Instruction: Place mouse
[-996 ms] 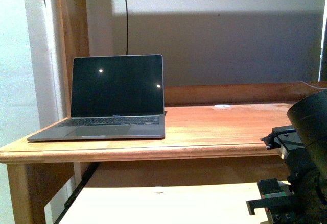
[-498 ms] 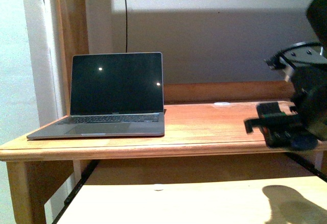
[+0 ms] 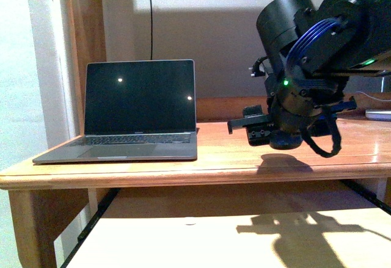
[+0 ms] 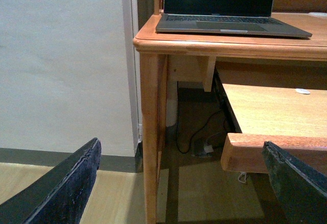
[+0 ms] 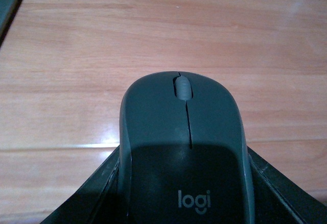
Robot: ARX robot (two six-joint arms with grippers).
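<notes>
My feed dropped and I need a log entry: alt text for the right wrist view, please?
A dark grey mouse, scroll wheel pointing away, is clamped in the right gripper, its black fingers on either side, over a wooden desk.

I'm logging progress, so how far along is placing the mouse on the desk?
Done: the mouse is picked up, gripped in the jaws of the right gripper. In hand: it hangs over the desk, right of the laptop, with a shadow on the wood below. Left: lowering, releasing and withdrawing. The left gripper is open, holding nothing.
</notes>
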